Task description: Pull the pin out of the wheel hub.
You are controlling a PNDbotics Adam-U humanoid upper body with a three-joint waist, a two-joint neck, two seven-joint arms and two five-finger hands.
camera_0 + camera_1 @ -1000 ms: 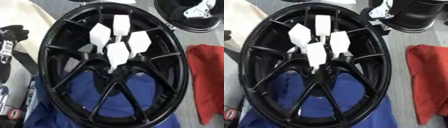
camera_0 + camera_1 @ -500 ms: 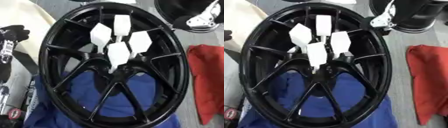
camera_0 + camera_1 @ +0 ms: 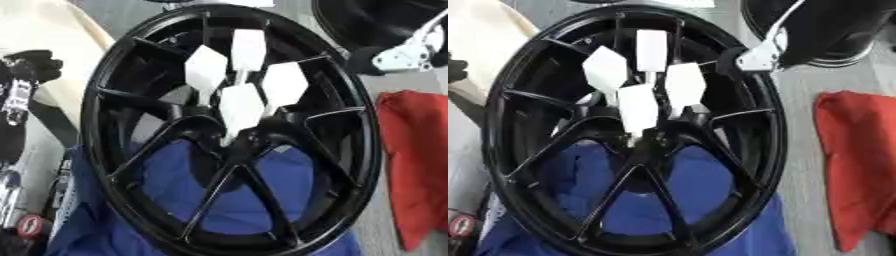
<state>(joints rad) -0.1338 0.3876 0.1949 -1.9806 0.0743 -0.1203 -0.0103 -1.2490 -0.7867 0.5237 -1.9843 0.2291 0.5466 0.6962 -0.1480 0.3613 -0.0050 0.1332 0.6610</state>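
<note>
A black spoked wheel (image 3: 131, 165) lies on a blue cloth (image 3: 210, 200). Several white pins with flat angular heads (image 3: 241, 107) stick up from the hub (image 3: 249, 142) at its centre. My right hand (image 3: 756, 54) comes in from the upper right, a silver bracket with a black part, and hangs over the wheel's upper right rim, to the right of the pins and apart from them. My left hand (image 3: 31, 67) shows as a black shape at the left edge, away from the wheel.
A red cloth (image 3: 855, 165) lies right of the wheel. A second black wheel (image 3: 842, 25) stands at the back right behind my right arm. A cream surface (image 3: 52, 30) is at the upper left, and a small red and white object (image 3: 28, 226) at the lower left.
My right hand has come in from the upper right corner toward the wheel's rim. The pins and the wheel have not moved.
</note>
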